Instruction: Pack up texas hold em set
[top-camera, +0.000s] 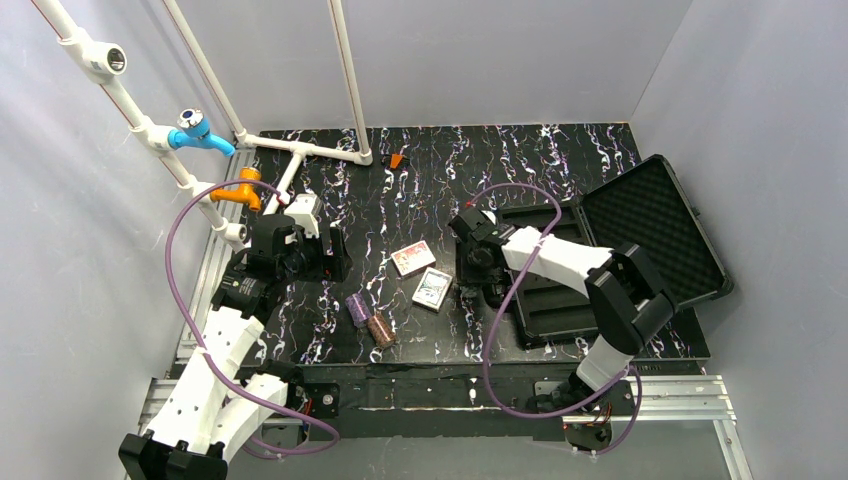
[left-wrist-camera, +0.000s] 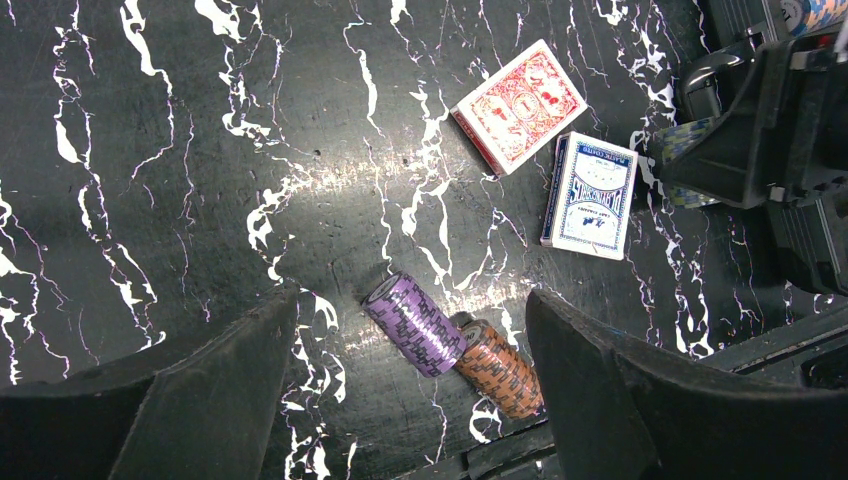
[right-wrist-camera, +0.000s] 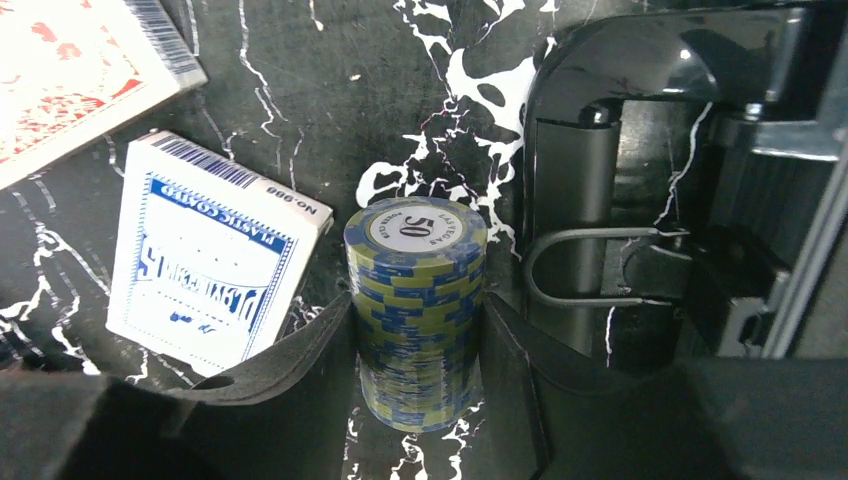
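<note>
The black case (top-camera: 650, 215) lies open at the right, its foam-lined lid tipped back. My right gripper (right-wrist-camera: 415, 312) is shut on the green chip stack (right-wrist-camera: 415, 270), just left of the case's handle (right-wrist-camera: 590, 200). The blue-white deck (right-wrist-camera: 210, 260) and the red deck (right-wrist-camera: 70, 70) lie flat to its left on the table. My left gripper (left-wrist-camera: 410, 305) hangs open above the purple chip stack (left-wrist-camera: 415, 323) and the brown chip stack (left-wrist-camera: 500, 367), which lie on their sides end to end. Neither finger touches them.
A white pipe frame (top-camera: 300, 150) with a blue tap (top-camera: 200, 130) and an orange tap (top-camera: 243, 188) stands at the back left. A small orange piece (top-camera: 397, 160) lies near the back edge. Purple cables loop off both arms.
</note>
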